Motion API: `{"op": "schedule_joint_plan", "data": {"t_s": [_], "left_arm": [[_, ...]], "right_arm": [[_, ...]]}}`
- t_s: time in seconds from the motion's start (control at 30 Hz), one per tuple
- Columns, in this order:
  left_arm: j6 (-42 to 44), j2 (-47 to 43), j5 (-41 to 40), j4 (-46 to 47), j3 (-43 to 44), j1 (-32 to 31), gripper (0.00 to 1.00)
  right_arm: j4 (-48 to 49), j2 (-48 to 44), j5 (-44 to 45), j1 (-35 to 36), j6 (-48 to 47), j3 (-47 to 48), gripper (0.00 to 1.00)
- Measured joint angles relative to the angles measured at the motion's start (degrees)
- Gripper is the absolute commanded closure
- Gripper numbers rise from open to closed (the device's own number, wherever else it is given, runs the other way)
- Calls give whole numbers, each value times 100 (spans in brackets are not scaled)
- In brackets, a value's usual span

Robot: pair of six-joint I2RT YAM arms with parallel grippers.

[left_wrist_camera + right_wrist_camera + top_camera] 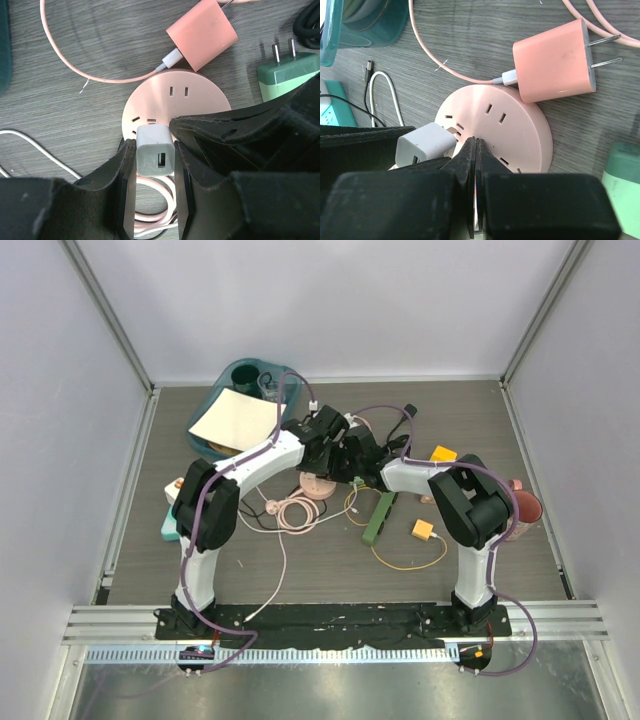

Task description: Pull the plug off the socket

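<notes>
Presently: one white cube plug (156, 156) held just above one round pink socket disc (172, 97), on the grey wood-grain table (65, 115).
Two end effectors: left end effector (155, 167) clamped on the plug's two sides; right end effector (476, 150) fingers pressed together, tips at the socket's top. Loose items, one each: pink charger block (202, 32) with pink cable (140, 76), just beside the socket; green two-pin adapter (285, 75).

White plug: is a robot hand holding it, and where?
Yes. The left gripper pinches the white charger plug by its two flat sides, just above the pink round socket. The right gripper is shut, holding nothing.
</notes>
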Motion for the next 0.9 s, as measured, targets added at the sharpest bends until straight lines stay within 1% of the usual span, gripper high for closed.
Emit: {"op": "schedule_joint_plan", "data": {"t_s": [0.2, 0.33, 0.37, 0.4, 0.43, 0.47, 0.57, 0.6, 0.67, 0.7, 0.73, 0.8, 0.83, 0.9], "left_arm": [[-4, -17, -37, -188, 122, 7, 100], [-94, -280, 153, -142, 90, 59, 99], [-111, -396, 227, -76, -11, 116, 94], [-146, -538, 326, 4, -162, 214, 80], [-177, -675, 435, 44, -306, 350, 72], [-195, -776, 507, 81, -415, 470, 65], [-210, -942, 682, 125, -599, 892, 57], [-210, -942, 717, 166, -599, 1029, 52], [-195, -940, 767, 192, -597, 1143, 45], [-188, -942, 782, 205, -595, 1158, 37], [-179, -942, 807, 214, -586, 1154, 33], [-162, -942, 833, 221, -584, 1117, 24], [-170, -942, 848, 212, -570, 1099, 22], [-170, -942, 837, 181, -518, 1078, 17]], "right_arm": [[-13, -59, 24, -17, 7, -2, 99], [-149, -116, 11, -74, 24, 20, 99], [-264, -138, 7, -96, 22, 52, 99], [-396, -160, 9, -127, 15, 92, 99], [-527, -175, 7, -160, 0, 131, 97], [-656, -188, 9, -190, -22, 179, 92], [-1034, -254, 50, -262, -72, 323, 86], [-1161, -306, 101, -275, -90, 330, 84], [-1419, -450, 168, -284, -105, 330, 79], [-1515, -533, 195, -299, -111, 330, 77], [-1589, -623, 225, -308, -116, 330, 72], [-1720, -815, 278, -313, -127, 330, 67], [-1770, -931, 317, -313, -151, 330, 63], [-1834, -1150, 352, -306, -177, 330, 59]]}}
